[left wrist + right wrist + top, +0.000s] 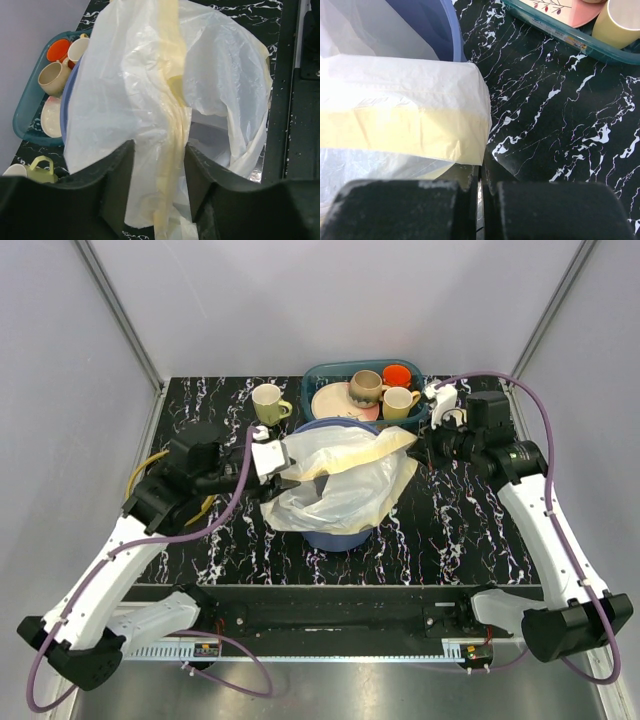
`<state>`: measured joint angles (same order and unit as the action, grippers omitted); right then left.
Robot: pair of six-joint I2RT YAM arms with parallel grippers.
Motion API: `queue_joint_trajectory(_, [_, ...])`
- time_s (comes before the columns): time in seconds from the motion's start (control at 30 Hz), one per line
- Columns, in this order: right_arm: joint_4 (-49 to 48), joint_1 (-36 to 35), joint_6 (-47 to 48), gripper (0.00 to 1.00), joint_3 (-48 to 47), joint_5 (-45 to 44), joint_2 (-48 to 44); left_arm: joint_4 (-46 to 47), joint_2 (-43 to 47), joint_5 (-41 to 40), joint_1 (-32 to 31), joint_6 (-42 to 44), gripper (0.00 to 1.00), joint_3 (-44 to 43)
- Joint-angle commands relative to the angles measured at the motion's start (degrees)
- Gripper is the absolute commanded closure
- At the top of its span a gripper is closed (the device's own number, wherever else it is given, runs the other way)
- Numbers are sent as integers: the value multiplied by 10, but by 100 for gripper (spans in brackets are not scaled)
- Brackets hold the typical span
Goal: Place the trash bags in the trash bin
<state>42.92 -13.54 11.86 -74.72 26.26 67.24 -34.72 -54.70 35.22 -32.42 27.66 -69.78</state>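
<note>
Where the trash bag (345,485) is lying: it is draping across the mouth of the trash bin (335,538), which is standing upright in the middle of the bench (450,525). The film is spilling down the bin's near side, so from above only the blue base and a strip of the far rim are showing.
Left gripper (160,187): I am holding it at the bin's left side with the fingers (120,190) spread. A yellowish fold of the bag is running down through the gap between them, and I cannot tell whether the pads are touching it.
Right gripper (480,200): I am holding it at the bin's right side, high over the bench, with the fingers pressed together. The end corner of the fold is meeting the seam between the tips, and as far as my wrist view shows I am pinching it there.
Folded band: it is stretching over the top of the bin from one gripper to the other, crossing the blue rim just beside my right gripper, with clearer film hanging beneath it.
Dish basket (322,380): it is sitting just behind the bin, carrying a plate (330,400) and mugs (400,400).
Pale mug (268,403): it is standing on the bench left of the basket, beyond my left gripper.
</note>
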Motion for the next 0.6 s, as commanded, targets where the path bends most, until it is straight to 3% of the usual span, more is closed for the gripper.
queue_joint_trajectory(0.0, [-11,2,16,96,-28,10,8,50,-12,-59,-17,27,65,-22])
queue_joint_trajectory(0.1, [-11,2,26,96,-28,8,9,92,-19,-94,-15,-9,87,-26])
queue_joint_trajectory(0.13, [-11,3,28,96,-28,8,10,104,-23,-103,-15,-24,100,-33])
queue_joint_trajectory(0.33, [-15,3,45,91,-37,5,21,180,-72,-140,30,-135,100,-54])
queue_joint_trajectory(0.47, [-19,3,49,87,-46,7,26,204,-127,-122,85,-218,100,-80])
queue_joint_trajectory(0.57, [-27,3,43,78,-47,6,33,212,-152,-122,97,-241,100,-91])
